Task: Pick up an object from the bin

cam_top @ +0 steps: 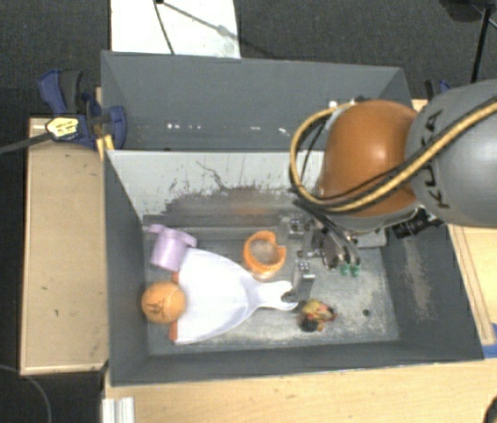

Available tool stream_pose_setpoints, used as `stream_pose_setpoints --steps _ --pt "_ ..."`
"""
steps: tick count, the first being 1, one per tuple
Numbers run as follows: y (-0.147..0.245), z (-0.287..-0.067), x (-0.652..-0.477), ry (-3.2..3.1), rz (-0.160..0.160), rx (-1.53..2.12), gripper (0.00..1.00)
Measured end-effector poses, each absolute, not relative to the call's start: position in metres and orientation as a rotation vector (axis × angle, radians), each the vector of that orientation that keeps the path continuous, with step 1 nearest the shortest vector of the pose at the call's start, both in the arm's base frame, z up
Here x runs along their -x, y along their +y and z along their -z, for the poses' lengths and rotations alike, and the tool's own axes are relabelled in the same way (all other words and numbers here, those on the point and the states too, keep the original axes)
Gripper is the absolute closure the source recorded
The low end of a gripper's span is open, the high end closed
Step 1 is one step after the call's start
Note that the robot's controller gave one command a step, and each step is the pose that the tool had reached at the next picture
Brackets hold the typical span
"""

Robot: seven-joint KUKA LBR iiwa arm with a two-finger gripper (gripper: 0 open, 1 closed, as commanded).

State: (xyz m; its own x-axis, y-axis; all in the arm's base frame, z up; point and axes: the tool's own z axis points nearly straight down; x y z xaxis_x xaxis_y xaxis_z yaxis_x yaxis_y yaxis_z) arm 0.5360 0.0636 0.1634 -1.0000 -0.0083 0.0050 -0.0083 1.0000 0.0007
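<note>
Camera view: end effector [305,282] low beside white scoop [218,300] handle.

The bin [231,104] holds five loose things: one lilac cup [171,247], one orange ring-shaped cup [264,254], one white scoop [218,296], one orange ball [162,302], one small dark toy [316,315].

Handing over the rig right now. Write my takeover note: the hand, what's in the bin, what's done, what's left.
Hand: low in the bin, right of centre, over the handle end of the white scoop. Open or shut cannot be told; nothing seen held.
Nearby: orange ring-shaped cup just left of it, small dark-and-yellow thing just below.
Left side: lavender cup and orange ball, by the scoop.
Done: nothing lifted.
Left: grasp one thing and lift it out.
</note>
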Motion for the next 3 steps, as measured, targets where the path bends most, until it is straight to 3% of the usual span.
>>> stream_pose_setpoints --steps 1,2,3 --pt "0.063 -0.168 -0.538 -3.144 0.002 -0.01 0.0" --pt "0.074 -0.102 -0.577 -3.151 0.002 -0.104 0.0" --pt "0.076 -0.088 -0.582 -3.151 0.002 0.024 0.0"
